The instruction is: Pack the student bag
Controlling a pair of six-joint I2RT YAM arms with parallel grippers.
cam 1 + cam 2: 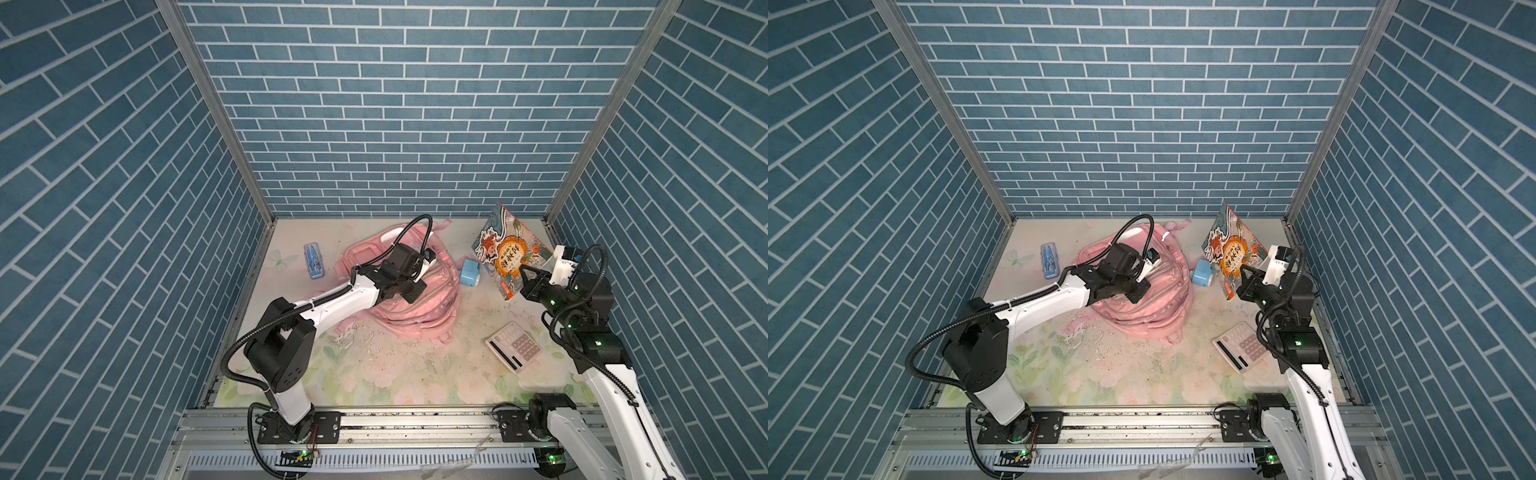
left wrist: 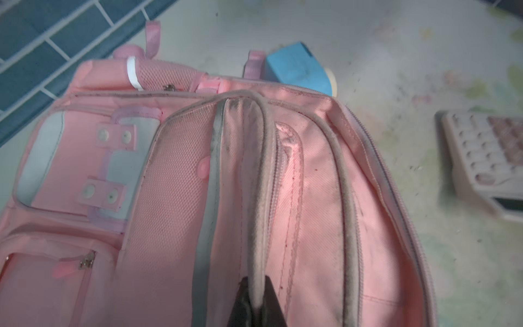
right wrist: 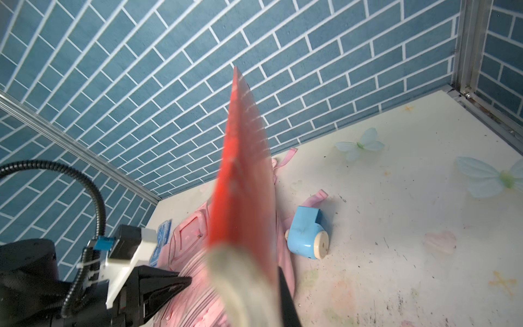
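The pink student bag [image 1: 415, 320] [image 1: 1142, 316] lies at the middle back of the table, its top unzipped. My left gripper [image 1: 411, 293] [image 1: 1136, 291] reaches down onto it. In the left wrist view this gripper [image 2: 256, 300] is shut on a grey piped rim [image 2: 261, 198] of the bag's opening [image 2: 311, 212]. To the right, my right gripper [image 1: 525, 276] [image 1: 1246, 276] is shut on the lower edge of a colourful picture book [image 1: 511, 253] [image 1: 1233, 253], held tilted above the table. In the right wrist view the book [image 3: 243, 184] shows edge-on, red and blurred.
A blue pencil sharpener [image 1: 469, 272] [image 3: 307, 237] sits just right of the bag. A calculator [image 1: 515, 347] [image 2: 481, 158] lies at the right front under the right arm. A blue pencil case [image 1: 314, 259] lies at the left back. Brick-patterned walls close three sides.
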